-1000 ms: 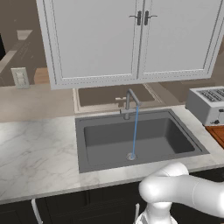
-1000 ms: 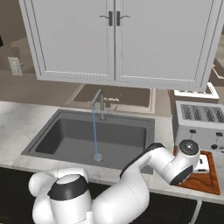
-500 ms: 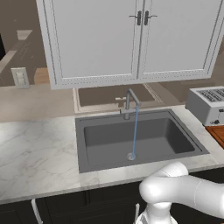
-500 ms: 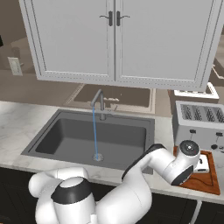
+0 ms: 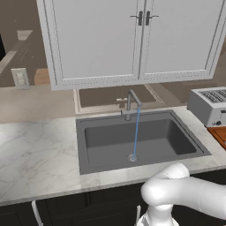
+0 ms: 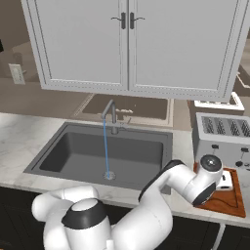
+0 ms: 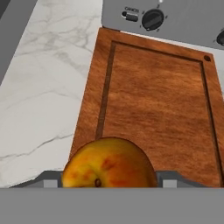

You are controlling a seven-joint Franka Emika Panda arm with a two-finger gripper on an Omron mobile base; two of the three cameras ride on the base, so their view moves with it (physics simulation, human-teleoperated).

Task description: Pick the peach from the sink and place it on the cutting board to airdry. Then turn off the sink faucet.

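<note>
The peach (image 7: pixel 109 164) sits right at the mouth of my gripper (image 6: pixel 225 183), orange-red with yellow patches, its stem dimple turned toward the camera on my hand. My fingertips are hidden behind the fruit and the grey band, so I cannot tell whether the jaws are clenched on it or standing free of it. Whether the peach touches the wood or hangs just above it, I cannot tell either.

Beneath and ahead of my hand lies the board (image 7: pixel 153 100), reddish-brown with a darker groove running inside its rim and a small hole at its far corner. The peach is over the board's near edge, toward the side where white marble counter (image 7: pixel 39 87) runs alongside.

Beyond the board's far end stands the toaster (image 7: pixel 175 17), its dark knob and small lever facing my hand.

Well off to the other side of my arm, the sink (image 6: pixel 78 156) lies dark grey in the counter, a thin blue stream of water dropping from the faucet (image 6: pixel 111 114) to the silver drain (image 6: pixel 110 175). White cabinets (image 6: pixel 127 44) hang above the sink.
</note>
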